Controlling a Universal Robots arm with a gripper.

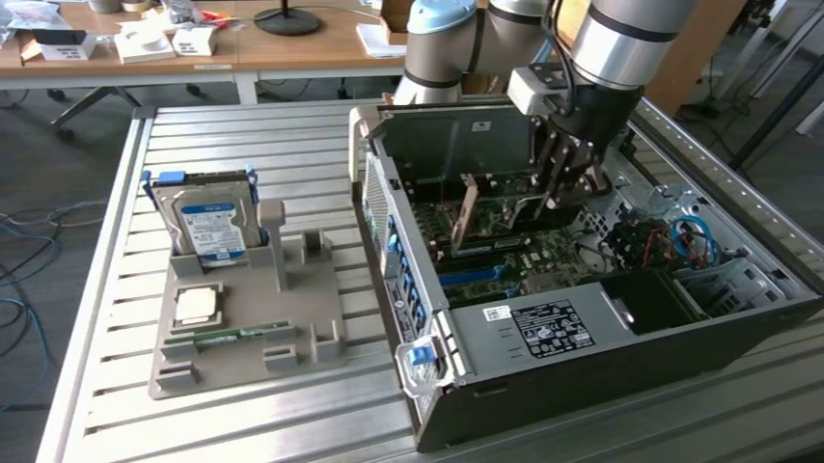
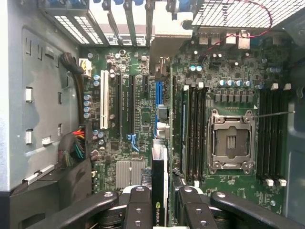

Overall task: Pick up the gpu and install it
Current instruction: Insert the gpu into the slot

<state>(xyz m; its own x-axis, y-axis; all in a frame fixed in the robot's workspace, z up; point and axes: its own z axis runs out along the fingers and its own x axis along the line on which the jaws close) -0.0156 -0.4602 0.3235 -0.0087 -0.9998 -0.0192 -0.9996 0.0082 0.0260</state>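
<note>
Metal table, open case at frame right — gripper grasps the gpu edge-on over the motherboard slots, seating apparently unfinished.

Exterior cam sits up high and a fair way off the case, looking down at an angle into its open side, so you also get the table beside the case and the arm above it. Wrist cam hangs close over the board inside the case, facing straight at it, with the gripper and gpu edge-on in shot. Both views share the board and slots inside the case.
</note>
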